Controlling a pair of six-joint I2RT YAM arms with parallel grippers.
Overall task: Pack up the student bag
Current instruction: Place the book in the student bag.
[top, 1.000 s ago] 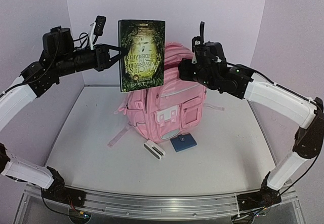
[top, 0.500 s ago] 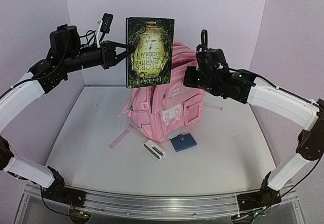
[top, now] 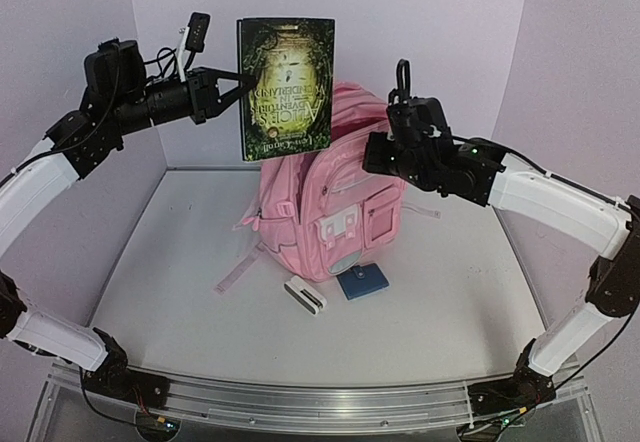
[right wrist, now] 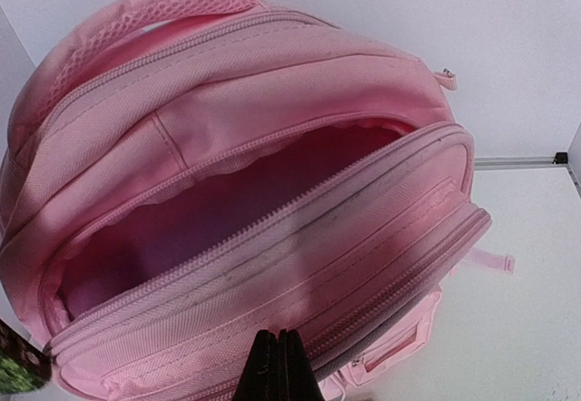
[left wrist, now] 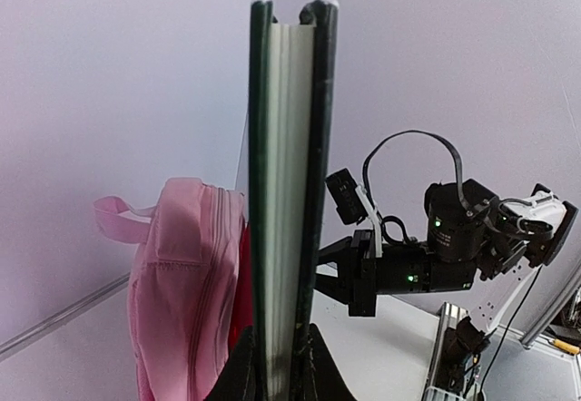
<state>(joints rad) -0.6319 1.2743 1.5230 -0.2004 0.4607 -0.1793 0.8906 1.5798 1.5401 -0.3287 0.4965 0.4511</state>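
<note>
Green book (top: 285, 87), upside-down title "Alice's Adventures in Wonderland", in left hand (top: 240, 84)

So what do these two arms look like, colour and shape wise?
Both are built alike. The left arm and right arm have long white shells joined by chunky black joints. Their outer ends are all black, ending in slim black fingers: the left tool and right tool. Thin black cables loop over the wrists, and small green lights glow on the right arm.
</note>
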